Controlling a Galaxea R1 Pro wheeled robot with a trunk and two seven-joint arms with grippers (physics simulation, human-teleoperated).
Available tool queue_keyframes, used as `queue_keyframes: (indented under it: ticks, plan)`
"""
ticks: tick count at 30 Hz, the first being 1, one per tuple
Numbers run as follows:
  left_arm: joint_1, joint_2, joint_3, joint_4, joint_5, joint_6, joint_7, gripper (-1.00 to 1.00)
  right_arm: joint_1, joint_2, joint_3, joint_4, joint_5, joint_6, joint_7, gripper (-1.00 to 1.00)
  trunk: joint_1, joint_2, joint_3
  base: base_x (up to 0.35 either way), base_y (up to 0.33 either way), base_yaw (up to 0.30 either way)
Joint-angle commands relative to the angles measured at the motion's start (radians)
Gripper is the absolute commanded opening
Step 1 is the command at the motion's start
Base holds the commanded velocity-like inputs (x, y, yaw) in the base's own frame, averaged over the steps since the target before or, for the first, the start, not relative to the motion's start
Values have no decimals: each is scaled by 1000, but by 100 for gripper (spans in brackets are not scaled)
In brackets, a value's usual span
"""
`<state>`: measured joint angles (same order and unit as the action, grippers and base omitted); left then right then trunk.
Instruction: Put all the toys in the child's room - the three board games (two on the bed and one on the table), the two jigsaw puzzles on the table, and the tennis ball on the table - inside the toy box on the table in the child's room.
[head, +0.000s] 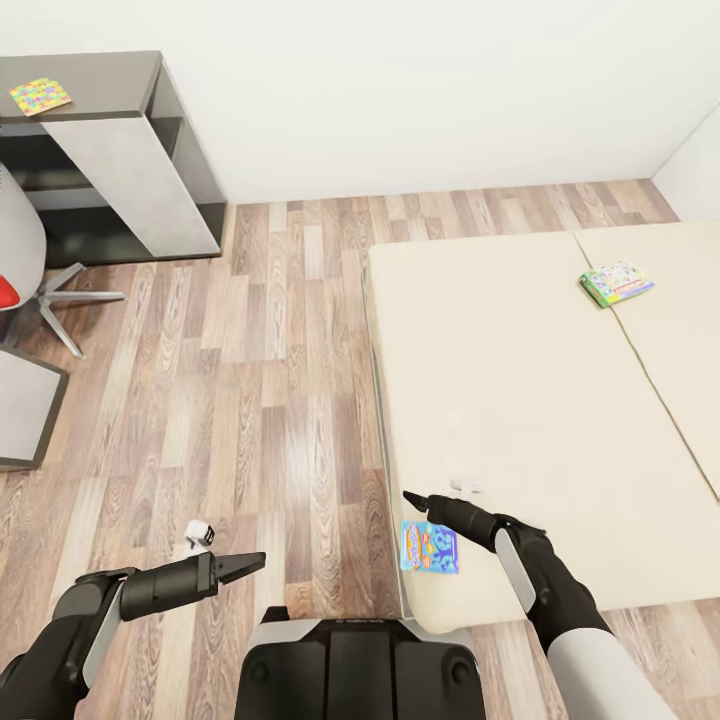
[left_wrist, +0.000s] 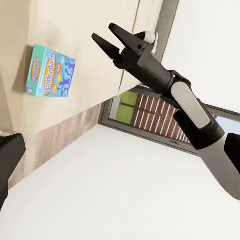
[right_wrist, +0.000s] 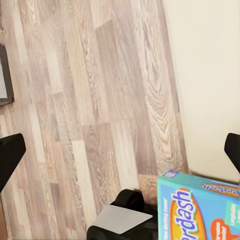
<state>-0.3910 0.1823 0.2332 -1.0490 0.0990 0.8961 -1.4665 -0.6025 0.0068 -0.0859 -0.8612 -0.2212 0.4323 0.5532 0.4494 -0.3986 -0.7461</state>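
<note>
My right claw (head: 412, 500), jaws apart and empty, hovers just above the light blue board game (head: 429, 546) lying long-axis across the bed (head: 520, 400) corner, nearer than my left.

a dark grey desk (head: 165, 120) by the wall, swivel chair (head: 30, 290) just beside it

Light blue board game (right_wrist: 200, 207): cut off by right wrist view's edge. Green-edged board game (head: 616, 283): cover print too small to read.
</note>
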Motion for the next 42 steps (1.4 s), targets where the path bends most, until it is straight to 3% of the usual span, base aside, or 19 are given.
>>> queue_keyframes:
  ticks: [1,20,42]
  plan:
    - [0,0,0,0,1,11,-3,100,0,1,-3,-1,-7,8,2,100,1,-1,1,0,0,0]
    - [0,0,0,0,1,11,-3,100,0,2,-3,0,-4,6,2,100,1,-1,30,0,0,0]
    - [0,0,0,0,1,11,-3,100,0,2,-3,-1,-7,3,2,100,1,-1,37,0,0,0]
